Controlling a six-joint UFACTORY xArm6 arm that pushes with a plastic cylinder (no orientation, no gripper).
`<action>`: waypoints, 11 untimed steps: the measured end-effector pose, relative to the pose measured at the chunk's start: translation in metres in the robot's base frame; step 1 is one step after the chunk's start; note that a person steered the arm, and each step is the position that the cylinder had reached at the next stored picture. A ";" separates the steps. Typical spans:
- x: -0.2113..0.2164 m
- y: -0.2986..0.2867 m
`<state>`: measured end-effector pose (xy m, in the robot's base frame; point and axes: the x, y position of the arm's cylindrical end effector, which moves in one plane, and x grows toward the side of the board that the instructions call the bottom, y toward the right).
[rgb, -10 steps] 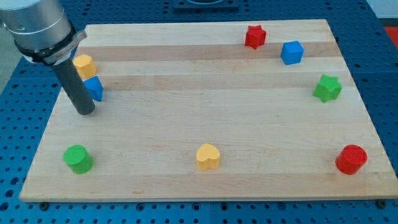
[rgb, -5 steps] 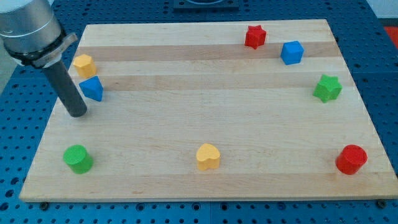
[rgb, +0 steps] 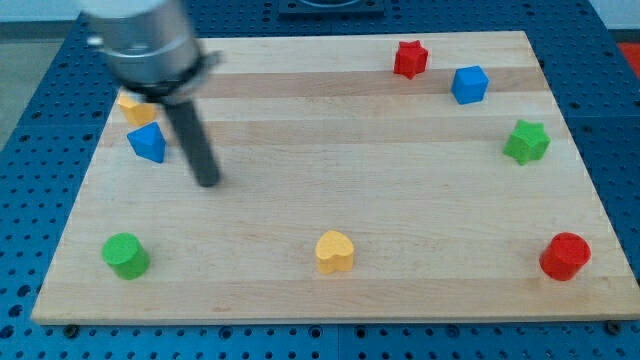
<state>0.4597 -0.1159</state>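
My tip (rgb: 207, 182) just swung from the blue block's (rgb: 148, 143) left over to its right, near it but not touching. None of the blocks budged. No jaws on this rig, just a rod.

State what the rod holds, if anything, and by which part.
Nothing is held. My tip rests on the board, apart from the nearest blue block on its left.

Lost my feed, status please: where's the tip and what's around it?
My tip on board, just right of blue block, apart. Yellow block behind the rod. Green cylinder, yellow heart below.
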 end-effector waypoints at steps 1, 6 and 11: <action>0.000 0.015; -0.115 0.167; -0.189 0.289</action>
<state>0.2705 0.1731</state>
